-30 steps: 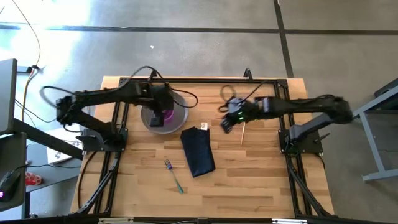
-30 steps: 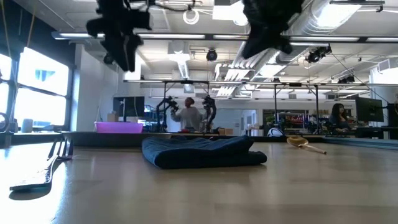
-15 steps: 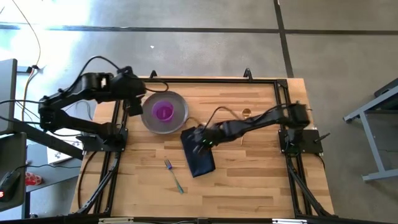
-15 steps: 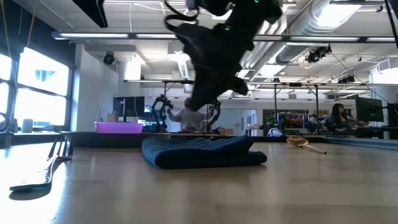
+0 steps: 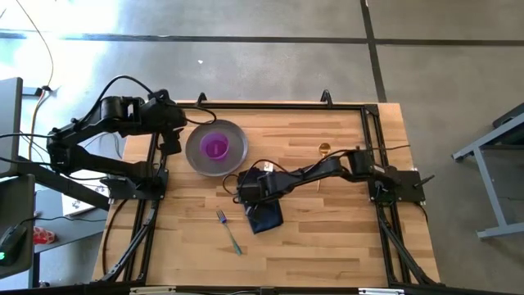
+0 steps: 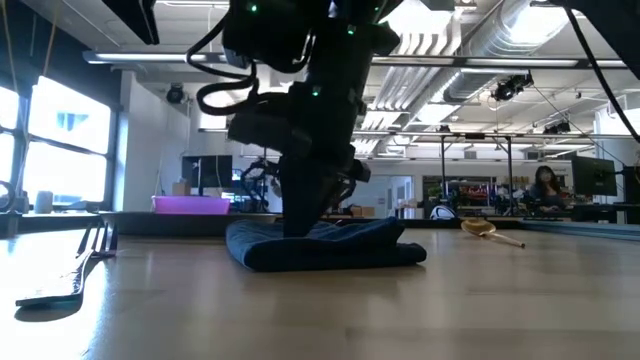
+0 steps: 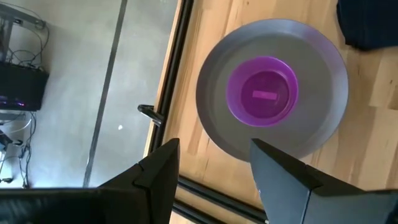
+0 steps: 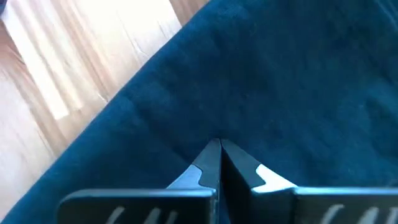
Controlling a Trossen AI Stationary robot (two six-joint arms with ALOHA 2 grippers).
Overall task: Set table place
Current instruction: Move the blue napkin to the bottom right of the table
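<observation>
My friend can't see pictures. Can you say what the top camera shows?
The right gripper, shut, presses on the navy napkin mid-table. The purple bowl sits on the grey plate; the left gripper waits beside it.

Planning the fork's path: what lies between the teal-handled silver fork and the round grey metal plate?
In the high view, bare wooden table and a loop of the right arm's cable separate the teal-handled silver fork from the round grey metal plate.

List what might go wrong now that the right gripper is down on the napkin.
1. The right gripper has its fingers shut on the navy napkin; pinching one layer may unfold it when lifted.
2. Dragging the napkin might nudge the fork lying just beside it.
3. The plate with the purple bowl sits close by, so a swing might bump it.
</observation>
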